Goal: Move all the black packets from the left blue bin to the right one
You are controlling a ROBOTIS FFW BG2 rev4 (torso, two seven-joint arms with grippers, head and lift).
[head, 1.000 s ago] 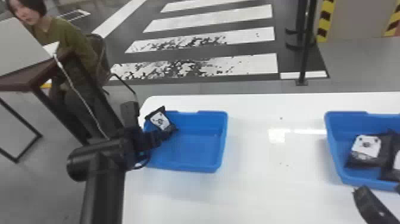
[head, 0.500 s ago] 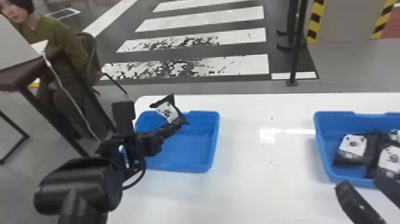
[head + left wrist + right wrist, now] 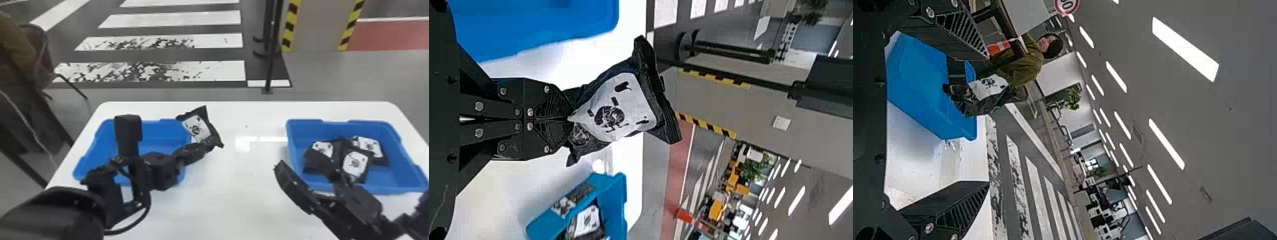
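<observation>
My left gripper (image 3: 209, 143)'s pinching a black packet (image 3: 196, 127), left wrist view's showing clamped fingers; head view's placing it at 2 o'clock of the left blue bin (image 3: 161, 129), right gripper (image 3: 303, 172) gaping.

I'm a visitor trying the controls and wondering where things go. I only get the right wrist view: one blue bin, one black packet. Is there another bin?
Observer: Yes, the head view shows a right blue bin, with at least three black packets in it.

Operator: And what is holding my black packet up?

Observer: The left pincer; in the left wrist view its two fingers are together, shut on one end of the black packet.

Operator: Which side of its bin is it on?

Observer: In the head view it shows at the far corner of the left blue bin, on the side toward the right one.
</observation>
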